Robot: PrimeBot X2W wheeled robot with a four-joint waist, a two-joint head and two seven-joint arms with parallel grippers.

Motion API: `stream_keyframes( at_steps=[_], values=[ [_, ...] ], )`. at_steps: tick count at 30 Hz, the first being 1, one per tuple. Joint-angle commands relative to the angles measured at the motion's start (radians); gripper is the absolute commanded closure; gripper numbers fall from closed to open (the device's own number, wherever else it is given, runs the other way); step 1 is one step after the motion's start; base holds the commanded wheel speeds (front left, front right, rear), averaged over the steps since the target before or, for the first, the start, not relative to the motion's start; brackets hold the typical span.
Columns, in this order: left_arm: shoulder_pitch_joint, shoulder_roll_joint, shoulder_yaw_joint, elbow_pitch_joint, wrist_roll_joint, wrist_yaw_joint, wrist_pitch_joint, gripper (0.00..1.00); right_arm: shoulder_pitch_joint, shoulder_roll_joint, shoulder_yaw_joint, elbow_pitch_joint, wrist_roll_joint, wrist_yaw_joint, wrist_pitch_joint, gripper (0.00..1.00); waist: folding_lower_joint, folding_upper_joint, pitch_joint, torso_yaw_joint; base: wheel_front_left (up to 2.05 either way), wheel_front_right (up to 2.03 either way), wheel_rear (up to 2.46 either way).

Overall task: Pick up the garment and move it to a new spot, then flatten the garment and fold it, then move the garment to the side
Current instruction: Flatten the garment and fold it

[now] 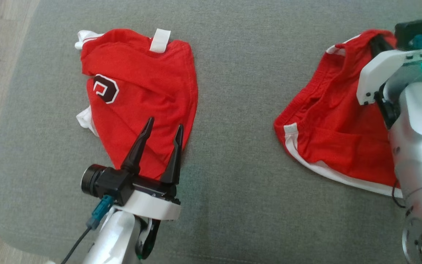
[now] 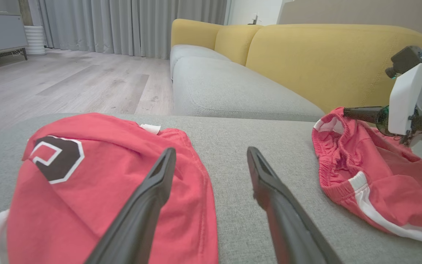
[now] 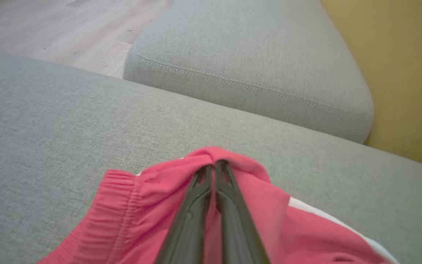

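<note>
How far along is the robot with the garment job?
Done: nothing yet; the red shorts lie crumpled on the grey cushion. In hand: the right end effector is shut on the cloth beside their waistband, for the pick-up. Remaining: moving, flattening, folding, setting aside. The left end effector hangs open over the logo garment.

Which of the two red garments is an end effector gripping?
The white-striped garment on the robot's right: the right end effector is shut on it. The logo garment lies loose.
</note>
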Motion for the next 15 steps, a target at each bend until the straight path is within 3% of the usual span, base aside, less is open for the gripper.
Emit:
stream_keyframes(
  at_steps=[1, 2, 11, 15],
  values=[
    [-0.030, 0.000, 0.027, -0.025, -0.006, 0.005, -0.005, 0.00, -0.027, 0.003, 0.011, -0.025, -0.034, -0.001, -0.026, 0.61, -0.0001, 0.0000, -0.003, -0.006, 0.00, 0.00, 0.00],
    [-0.029, 0.000, 0.028, -0.024, -0.006, 0.005, -0.005, 0.00, -0.027, 0.004, 0.004, -0.026, -0.055, -0.001, -0.044, 0.00, -0.0001, 0.0000, -0.008, -0.010, 0.00, 0.00, 0.00],
    [0.004, 0.001, 0.061, -0.023, 0.017, 0.003, -0.005, 0.00, 0.098, 0.085, -0.075, -0.051, -0.088, -0.001, -0.256, 0.00, -0.0001, 0.0000, -0.088, -0.102, 0.00, 0.00, 0.00],
    [0.027, 0.002, 0.078, -0.025, 0.027, -0.001, -0.005, 0.00, 0.200, 0.089, -0.002, -0.102, 0.060, -0.001, -0.295, 0.00, -0.0001, 0.0000, -0.138, -0.154, 0.00, 0.00, 0.00]
  ],
)
